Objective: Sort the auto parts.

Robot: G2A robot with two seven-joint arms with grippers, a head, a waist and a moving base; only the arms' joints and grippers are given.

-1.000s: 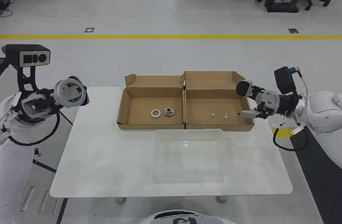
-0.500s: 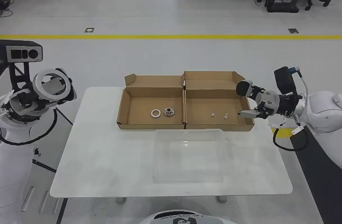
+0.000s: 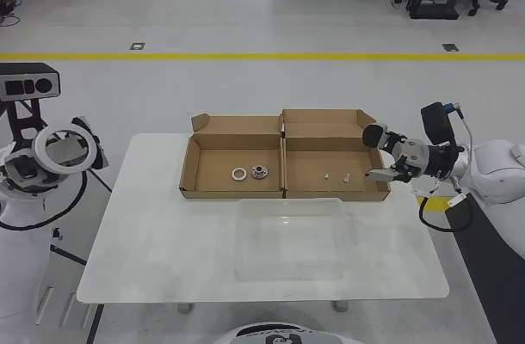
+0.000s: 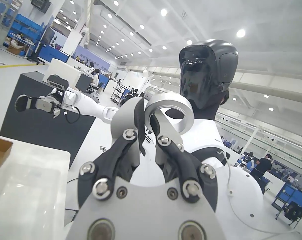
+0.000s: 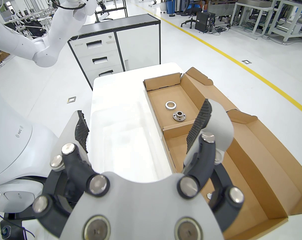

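As left wrist view shows, left pincer [image 4: 146,116] clamped on metal ring [image 4: 166,101], right pincer [image 5: 143,112] wide open.

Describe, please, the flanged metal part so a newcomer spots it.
On the white table, find the brown cardboard box farther from the right gripper. Of its two silver parts, the flanged metal part lies nearer the second box; a raised hub distinguishes it from the plain ring.
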